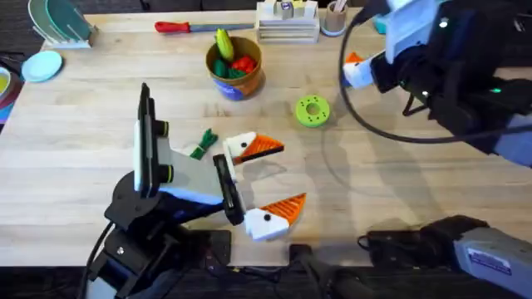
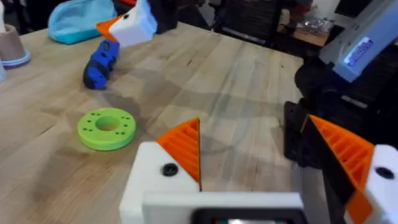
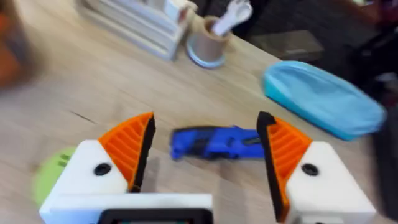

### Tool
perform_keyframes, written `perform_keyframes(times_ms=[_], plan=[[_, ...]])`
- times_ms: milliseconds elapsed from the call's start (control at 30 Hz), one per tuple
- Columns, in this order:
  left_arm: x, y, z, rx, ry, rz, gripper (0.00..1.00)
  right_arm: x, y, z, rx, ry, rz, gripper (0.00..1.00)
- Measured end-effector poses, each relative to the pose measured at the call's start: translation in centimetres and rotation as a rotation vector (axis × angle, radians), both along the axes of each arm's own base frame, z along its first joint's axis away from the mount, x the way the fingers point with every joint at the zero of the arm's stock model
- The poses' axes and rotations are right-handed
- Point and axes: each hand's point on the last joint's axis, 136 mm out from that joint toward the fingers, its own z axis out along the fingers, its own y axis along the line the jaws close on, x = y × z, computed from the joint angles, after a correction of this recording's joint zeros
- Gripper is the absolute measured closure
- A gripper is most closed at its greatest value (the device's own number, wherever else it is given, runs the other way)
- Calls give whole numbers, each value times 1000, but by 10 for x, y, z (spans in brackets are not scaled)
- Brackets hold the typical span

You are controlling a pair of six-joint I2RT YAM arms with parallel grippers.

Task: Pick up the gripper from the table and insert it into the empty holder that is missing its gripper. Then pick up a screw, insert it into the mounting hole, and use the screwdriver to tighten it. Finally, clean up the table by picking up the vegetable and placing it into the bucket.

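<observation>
The blue screwdriver (image 3: 214, 142) lies on the wooden table (image 1: 399, 166) near the back right. My right gripper (image 3: 208, 123) hangs open just above it, one orange-padded finger on each side. The left wrist view shows the right gripper (image 2: 127, 25) over the screwdriver (image 2: 99, 62). Mid-table, my left gripper (image 1: 270, 178) stands open with nothing between its fingers. The dark-green vegetable (image 1: 202, 143) lies just left of it. At the back stands the blue bucket (image 1: 246, 85), holding a corn toy and a red toy. The loose gripper, the empty holder and the screw are out of view.
A flat green ring disc (image 1: 312, 110) lies right of the bucket. A red-handled tool (image 1: 187, 26), a slotted white rack (image 1: 287, 23) and a small cup (image 1: 334, 18) line the back edge. A light-blue pouch (image 3: 323, 99) lies beyond the screwdriver. Dishes sit at the far left.
</observation>
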Motion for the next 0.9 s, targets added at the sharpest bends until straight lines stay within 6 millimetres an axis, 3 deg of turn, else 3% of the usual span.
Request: perform_keyframes(times_ms=[33,67,333,567,667,900], plan=[[8,3,0,-7,18,53,8,-5,17,10,190,-1,28,67],[12,4,0,-11,31,76,8,-7,23,12,241,7,42,68],[34,36,-2,91,200,340,8,-17,54,11,477,92,132,68],[44,83,58,228,196,595,10,-21,61,10,520,119,151,68],[48,101,69,341,251,689,10,-22,62,9,527,129,156,67],[52,142,46,762,519,812,10,-24,64,8,542,142,158,66]])
